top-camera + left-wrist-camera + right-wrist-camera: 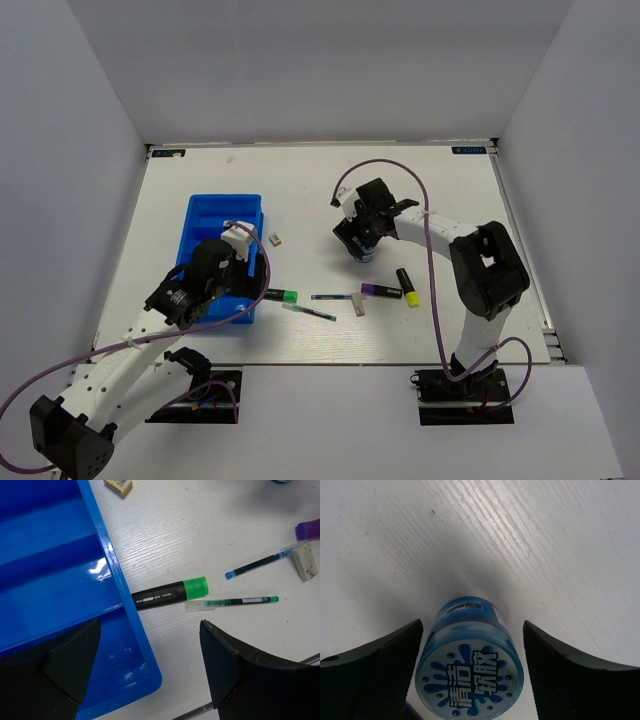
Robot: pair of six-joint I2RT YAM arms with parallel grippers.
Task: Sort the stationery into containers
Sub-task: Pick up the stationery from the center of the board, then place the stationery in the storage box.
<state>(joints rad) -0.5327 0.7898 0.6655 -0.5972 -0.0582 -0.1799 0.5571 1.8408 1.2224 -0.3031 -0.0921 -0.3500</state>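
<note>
Hovering over the near right corner of the blue tray (pixel 50 555), the left hand (pixel 150 625) is spread apart and empty. Just right of the tray, a green-ended marker (pixel 167 594) lies with its black end against the tray wall. Farther right, well apart from the tray, a round blue tub (pixel 470 675) stands upright on the desk (pixel 545 540). The right hand (pixel 472 622) is spread around it, one finger at each side; whether the fingers touch it I cannot tell. The step looks to be gripping the tub. To do it well, the hand should sit centred, come low enough that the fingers meet the side wall below the top, close evenly so the round body does not slip out, then lift straight up.
</note>
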